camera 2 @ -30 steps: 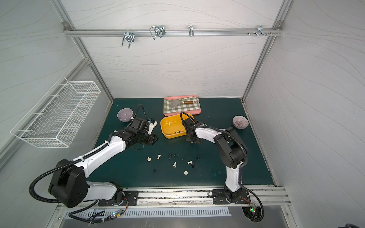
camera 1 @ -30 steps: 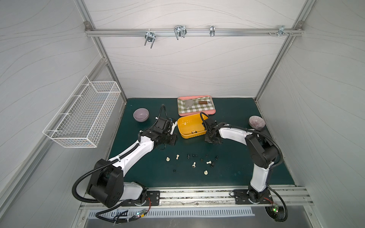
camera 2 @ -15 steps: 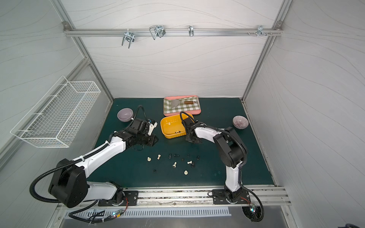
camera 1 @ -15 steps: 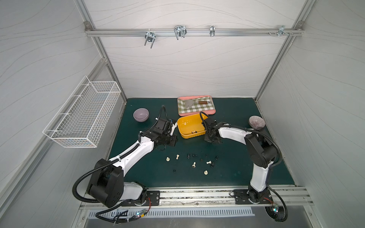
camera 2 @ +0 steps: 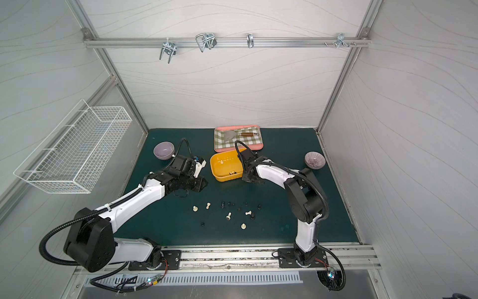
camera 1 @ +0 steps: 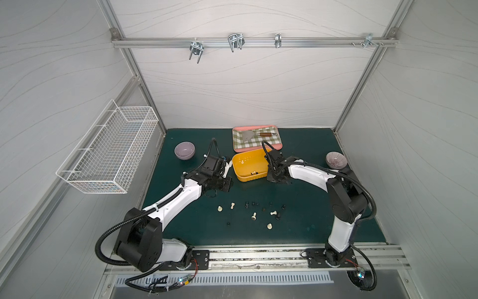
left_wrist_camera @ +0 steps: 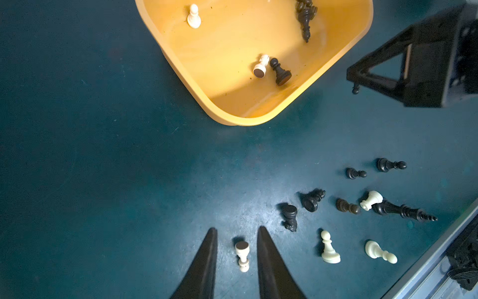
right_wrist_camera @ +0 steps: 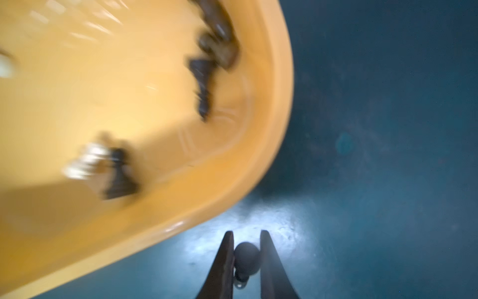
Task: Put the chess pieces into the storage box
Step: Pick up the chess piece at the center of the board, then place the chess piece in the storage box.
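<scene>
The storage box [camera 1: 248, 178] [camera 2: 224, 178] is a yellow-orange tub at mid-table; several chess pieces lie inside, among them an upright white pawn [left_wrist_camera: 193, 16]. More chess pieces, dark and cream, are scattered on the green mat [camera 1: 254, 216] [camera 2: 228, 215]. My right gripper [right_wrist_camera: 245, 233] [camera 1: 274, 178] hangs just outside the box's near right corner [right_wrist_camera: 282, 103], shut on a dark pawn [right_wrist_camera: 247, 256]. My left gripper [left_wrist_camera: 236, 229] [camera 1: 223, 185] is open left of the box, above the mat. A fallen white piece [left_wrist_camera: 242, 255] shows between its fingers, untouched.
A pink tray [camera 1: 248, 150] with a checked cloth and a spatula sits right behind the box. A purple bowl [camera 1: 184, 150] stands back left, a striped bowl [camera 1: 335, 160] at the right. A white wire basket [camera 1: 108, 152] hangs on the left wall.
My right gripper's jaws have closed in on the dark pawn. The right arm has visibly shifted in the top views.
</scene>
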`<act>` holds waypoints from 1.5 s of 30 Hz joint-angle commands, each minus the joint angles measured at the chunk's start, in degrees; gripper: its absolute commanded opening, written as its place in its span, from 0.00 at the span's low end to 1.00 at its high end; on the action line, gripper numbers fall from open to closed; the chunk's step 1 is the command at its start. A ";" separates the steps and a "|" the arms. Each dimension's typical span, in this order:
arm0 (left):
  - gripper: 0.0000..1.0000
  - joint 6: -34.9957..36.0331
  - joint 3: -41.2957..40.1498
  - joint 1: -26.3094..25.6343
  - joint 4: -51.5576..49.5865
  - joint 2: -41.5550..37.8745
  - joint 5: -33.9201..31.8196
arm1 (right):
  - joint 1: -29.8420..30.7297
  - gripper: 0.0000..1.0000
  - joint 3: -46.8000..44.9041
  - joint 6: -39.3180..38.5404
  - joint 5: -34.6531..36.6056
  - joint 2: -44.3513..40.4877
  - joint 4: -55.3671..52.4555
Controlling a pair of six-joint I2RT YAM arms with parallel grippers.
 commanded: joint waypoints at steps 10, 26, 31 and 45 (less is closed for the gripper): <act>0.28 -0.81 0.39 0.30 1.95 -0.92 1.79 | -0.50 0.16 13.46 -6.50 -2.08 1.49 -2.36; 0.28 -1.05 -1.10 0.30 2.30 -2.95 3.55 | -2.46 0.15 25.62 -8.56 -2.47 14.68 -0.74; 0.28 -0.97 -1.62 0.30 2.51 -3.35 3.49 | -3.12 0.15 28.29 -9.25 -2.59 17.45 -1.10; 0.29 -2.43 -2.51 0.30 4.29 -4.01 6.18 | -3.66 0.15 33.70 -9.13 -2.51 25.49 -0.72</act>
